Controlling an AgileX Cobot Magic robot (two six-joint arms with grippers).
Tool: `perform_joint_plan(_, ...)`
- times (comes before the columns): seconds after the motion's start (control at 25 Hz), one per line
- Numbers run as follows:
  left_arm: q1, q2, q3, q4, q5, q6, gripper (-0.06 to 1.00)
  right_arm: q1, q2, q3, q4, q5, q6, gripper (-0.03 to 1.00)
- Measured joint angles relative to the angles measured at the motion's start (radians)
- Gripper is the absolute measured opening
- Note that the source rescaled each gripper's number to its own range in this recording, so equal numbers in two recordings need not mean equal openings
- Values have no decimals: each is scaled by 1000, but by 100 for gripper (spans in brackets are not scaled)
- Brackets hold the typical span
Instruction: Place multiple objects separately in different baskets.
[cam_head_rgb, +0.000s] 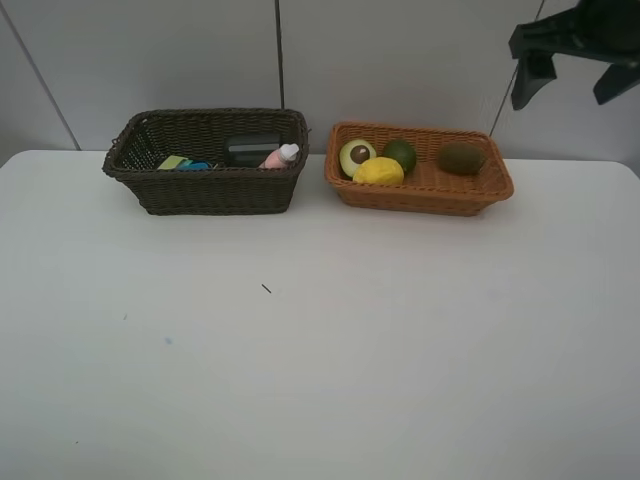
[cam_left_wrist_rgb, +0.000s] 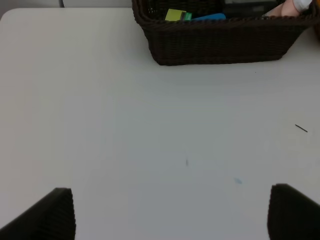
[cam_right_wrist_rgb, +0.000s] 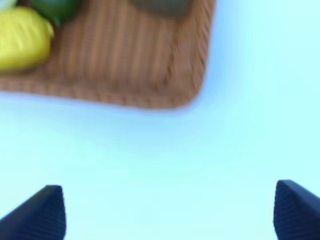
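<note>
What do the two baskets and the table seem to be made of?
Dark brown basket: woven wicker or rattan-like strands, matte; the weave shows. Orange-tan basket: the same kind of weave, lighter, perhaps plastic imitation. Table: smooth white surface, likely laminate, slightly glossy.

White table (cam_head_rgb: 320, 380), few small marks; grey panelled wall (cam_head_rgb: 400, 60) behind, dark seams.

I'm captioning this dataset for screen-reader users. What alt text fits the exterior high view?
Two wicker baskets sit side by side at the back of a white table: a dark basket holding a pink bottle, a black item and small colourful pieces, and an orange basket holding a halved avocado, lemon, green fruit and kiwi. A black claw hangs open at upper right.
</note>
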Motion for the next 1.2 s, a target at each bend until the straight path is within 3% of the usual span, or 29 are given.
perform_joint_plan(0.36, 0, 0, 0, 0, 0, 0, 99, 1, -688, 425, 25, 38, 72, 98)
perform_joint_plan(0.6, -29, 0, 0, 0, 0, 0, 99, 1, -1104, 594, 25, 102, 76, 98)
perform_joint_plan(0.84, -36, 0, 0, 0, 0, 0, 99, 1, -1433, 702, 26, 107, 76, 98)
perform_joint_plan(1.2, -36, 0, 0, 0, 0, 0, 99, 0, -1540, 753, 39, 108, 22, 98)
